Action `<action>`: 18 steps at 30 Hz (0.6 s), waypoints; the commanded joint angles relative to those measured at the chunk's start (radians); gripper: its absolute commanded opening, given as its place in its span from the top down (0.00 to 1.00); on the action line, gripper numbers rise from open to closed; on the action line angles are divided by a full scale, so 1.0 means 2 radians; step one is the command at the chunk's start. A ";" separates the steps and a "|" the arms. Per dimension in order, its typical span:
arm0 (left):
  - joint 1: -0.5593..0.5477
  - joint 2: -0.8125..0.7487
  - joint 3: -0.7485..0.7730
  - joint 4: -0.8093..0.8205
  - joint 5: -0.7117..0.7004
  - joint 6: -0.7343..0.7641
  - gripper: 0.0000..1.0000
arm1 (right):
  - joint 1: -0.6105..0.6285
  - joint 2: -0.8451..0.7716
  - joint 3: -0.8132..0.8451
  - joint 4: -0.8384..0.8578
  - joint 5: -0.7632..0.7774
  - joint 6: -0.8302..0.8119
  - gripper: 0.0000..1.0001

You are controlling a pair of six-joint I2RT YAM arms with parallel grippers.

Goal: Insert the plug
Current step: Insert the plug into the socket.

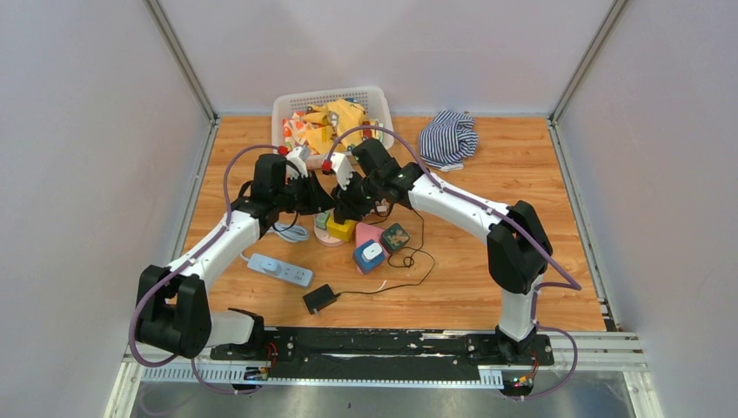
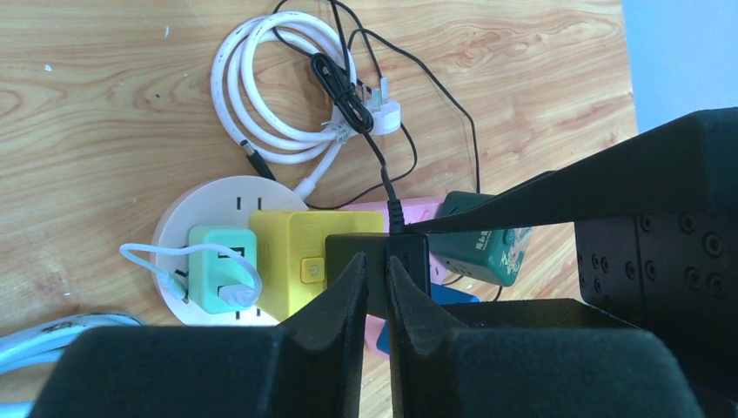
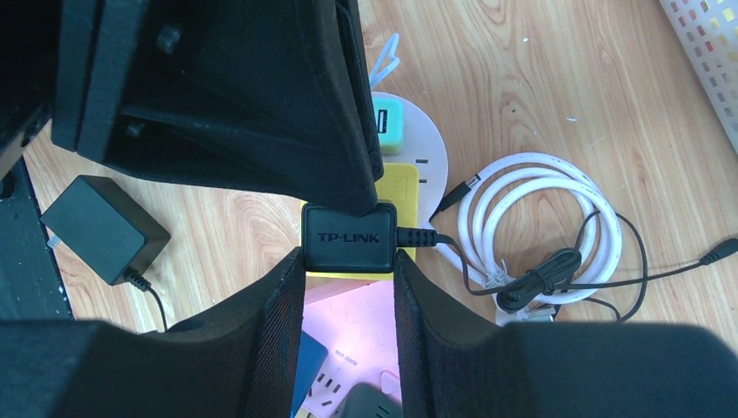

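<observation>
- Clenched on the black TP-LINK adapter (image 3: 348, 237) with the right gripper (image 3: 348, 266), one finger flat against each side wall.
- Poised right over the yellow socket cube (image 2: 291, 261), which touches the round white hub (image 2: 200, 205). Cannot tell whether seated, since the prongs are hidden under the body.
- Pinched shut on the left gripper (image 2: 376, 283), with nothing between the fingers. Tips at the adapter's far edge in the right wrist view, seemingly to press or steady.
- Judged a light, rigid plastic block with smooth, slightly slippery faces, so safe under a firm squeeze.
- Prongs likely the weak point: apt to bend or jam if pushed in tilted.
- Best held across the side walls, clear of the thin cord (image 2: 387, 187) leaving one end. Not to be pulled by that limp cord.
- Cube probably light enough to slide on the wood, so worth bracing during the push.
</observation>
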 commanded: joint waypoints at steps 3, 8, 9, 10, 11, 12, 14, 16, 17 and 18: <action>-0.005 0.032 -0.014 -0.086 -0.045 0.032 0.87 | 0.019 0.030 -0.037 -0.040 0.007 0.002 1.00; -0.016 0.034 -0.018 -0.088 -0.056 0.036 0.88 | 0.022 0.031 -0.068 -0.031 0.013 0.015 1.00; -0.016 0.036 -0.019 -0.089 -0.056 0.036 0.88 | 0.023 0.033 -0.072 -0.029 0.013 0.017 1.00; -0.016 0.036 -0.021 -0.091 -0.057 0.037 0.88 | 0.024 0.036 -0.076 -0.028 0.014 0.018 1.00; -0.016 0.036 -0.023 -0.092 -0.060 0.038 0.88 | 0.026 0.038 -0.078 -0.028 0.014 0.019 1.00; -0.016 0.035 -0.026 -0.092 -0.062 0.038 0.89 | 0.026 0.040 -0.080 -0.028 0.014 0.019 1.00; -0.016 0.033 -0.029 -0.091 -0.066 0.037 0.89 | 0.027 0.039 -0.081 -0.027 0.015 0.021 1.00; -0.016 0.032 -0.030 -0.091 -0.065 0.035 0.89 | 0.027 0.035 -0.079 -0.026 0.021 0.023 1.00; -0.016 0.031 -0.028 -0.092 -0.065 0.035 0.89 | 0.026 0.032 -0.075 -0.026 0.028 0.025 1.00; -0.016 0.029 -0.025 -0.093 -0.065 0.035 0.89 | 0.026 0.028 -0.068 -0.027 0.038 0.028 1.00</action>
